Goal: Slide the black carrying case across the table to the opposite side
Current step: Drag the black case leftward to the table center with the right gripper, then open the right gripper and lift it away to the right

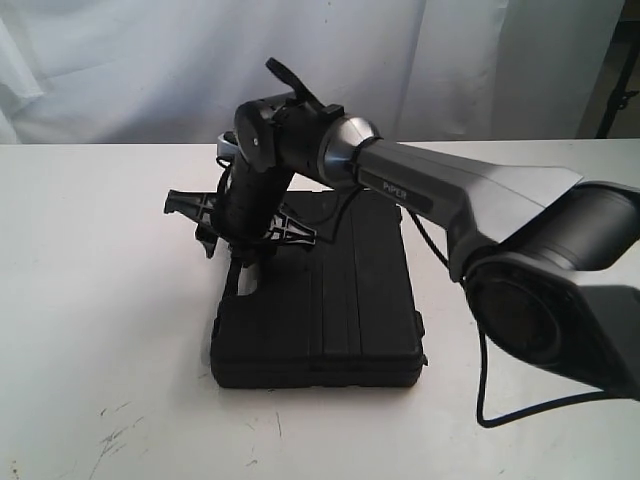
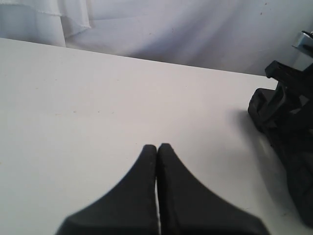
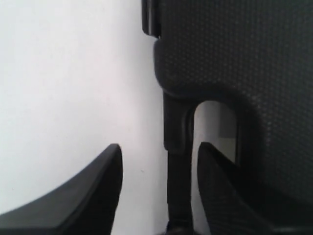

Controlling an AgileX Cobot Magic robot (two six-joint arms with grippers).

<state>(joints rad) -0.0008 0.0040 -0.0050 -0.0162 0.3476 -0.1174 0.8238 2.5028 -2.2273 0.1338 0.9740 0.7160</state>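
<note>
The black carrying case [image 1: 330, 310] lies flat on the white table [image 1: 90, 300], slightly left of the middle. My right arm reaches across from the right, and its gripper [image 1: 243, 272] points down at the case's left edge. In the right wrist view the gripper [image 3: 160, 147] is open and straddles the handle bar [image 3: 178, 132]. One finger sits in the handle opening beside the textured case [image 3: 234, 49], the other over bare table. My left gripper [image 2: 157, 146] is shut with nothing in it, above the table [image 2: 98, 98]. It does not show in the exterior view.
A white curtain [image 1: 450, 60] hangs behind the table's far edge. A black cable [image 1: 490, 400] loops from the right arm onto the table. Dark scratch marks [image 1: 115, 435] lie near the front left. The right arm's black wrist [image 2: 288, 122] shows in the left wrist view.
</note>
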